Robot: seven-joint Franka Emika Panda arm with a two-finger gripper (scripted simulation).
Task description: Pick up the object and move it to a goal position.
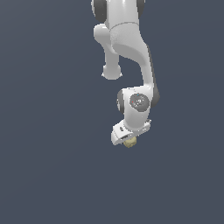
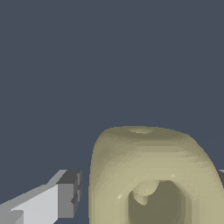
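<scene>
Seen against a plain slate-blue backdrop in the exterior view: a glossy white, jointed robot arm (image 1: 131, 48) reaching down from the frame's upper edge, its round wrist housing carrying a dark circular cap. Below that, the white gripper (image 1: 129, 139) tilted, lower toward the exterior view's left. Peeking out just under it, a tiny pale yellow-beige rounded cube (image 1: 129, 142) touching the gripper's underside, most of its body hidden by the white casing.

Up close in the wrist view: the same pale yellow-beige rounded cube (image 2: 151, 175) filling much of the frame, a large round hole sunk into its near face (a small lump visible inside) and a shallow dimple on its upper face. To one side, a white finger with a grey pad (image 2: 65, 199) standing just apart from the cube, a narrow strip of backdrop between them. On the other side, only a sliver of grey at the frame's edge, possibly the second pad. Grip state not readable from either view: cube between the fingers, contact unconfirmed.
</scene>
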